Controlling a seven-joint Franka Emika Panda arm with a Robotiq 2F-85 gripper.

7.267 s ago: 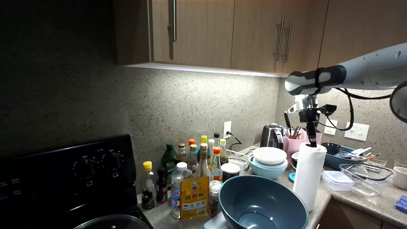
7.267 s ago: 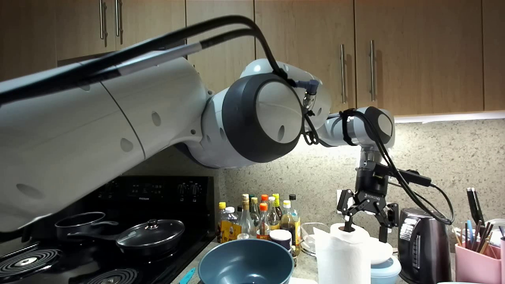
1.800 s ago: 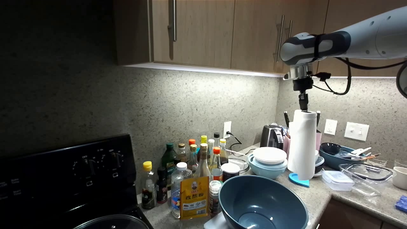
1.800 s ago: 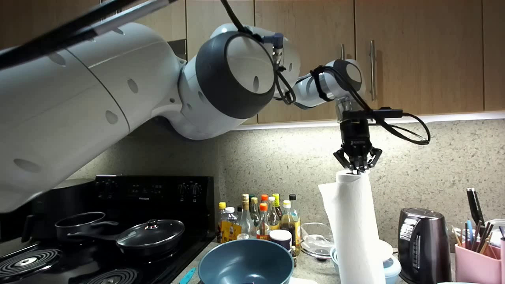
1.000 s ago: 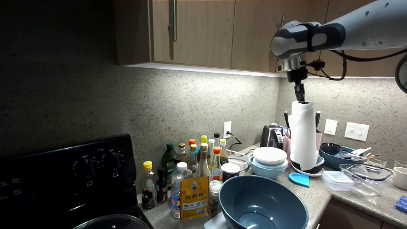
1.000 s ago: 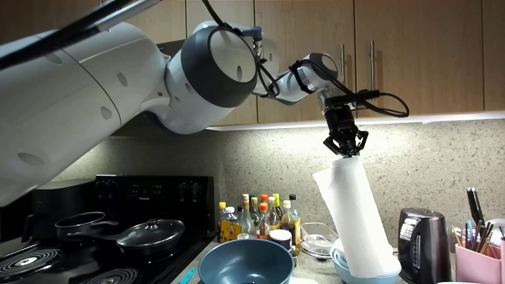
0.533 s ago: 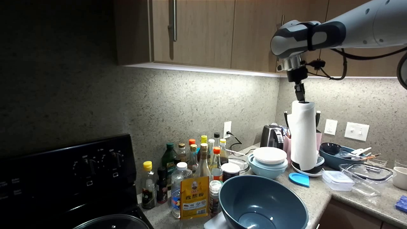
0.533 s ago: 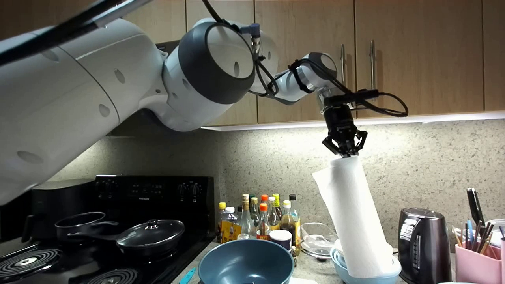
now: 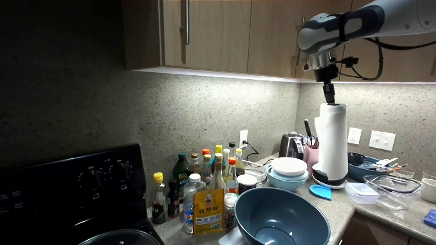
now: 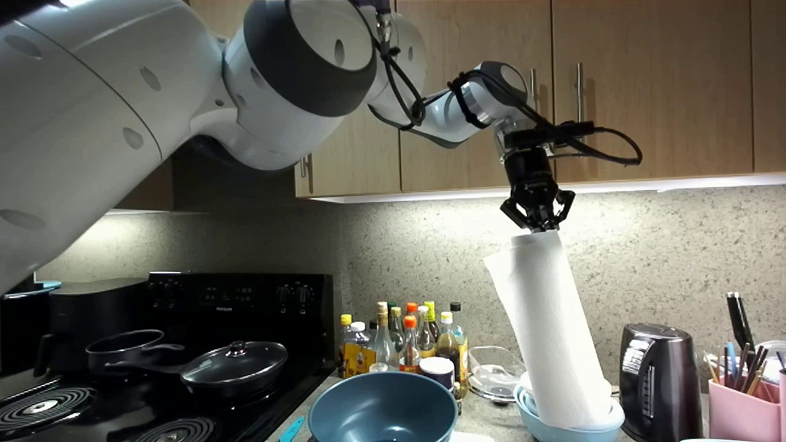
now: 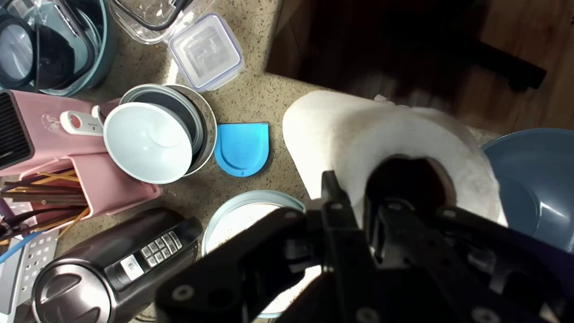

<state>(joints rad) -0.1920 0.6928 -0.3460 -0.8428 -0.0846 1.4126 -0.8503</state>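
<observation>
Kitchen paper in a tall white roll [image 10: 556, 334] hangs at a lean from the black two-fingered gripper [image 10: 544, 229], whose fingers are closed on the wall of the roll's upper end: the wrist view shows one finger outside the paper and its mate at the dark hollow core [image 11: 408, 181]. A loose sheet [image 10: 500, 270] flares from one side. Gripping is done, and so, I judge, is lifting: in an exterior view the lower end shows before the round light-blue plastic bowl [image 10: 535, 426], and no view shows it touching the speckled stone counter [image 11: 253, 98]. Setting the roll down and letting it go are not done, for the fingers have it fast and nothing is seen bearing it from below. On the counter, the flat bright-blue piece [image 11: 242, 148] with one rounded end lies just beside a stack of pale and dark bowls [image 11: 148, 141]; the deep dark-blue mixing bowl [image 10: 384, 405] stands between the roll and the black stove [image 10: 245, 307] in an exterior view; and the black-and-steel electric kettle [image 10: 669, 387] stands beside the pink plastic holder [image 10: 740, 410] of thin sticks [image 10: 749, 368].
</observation>
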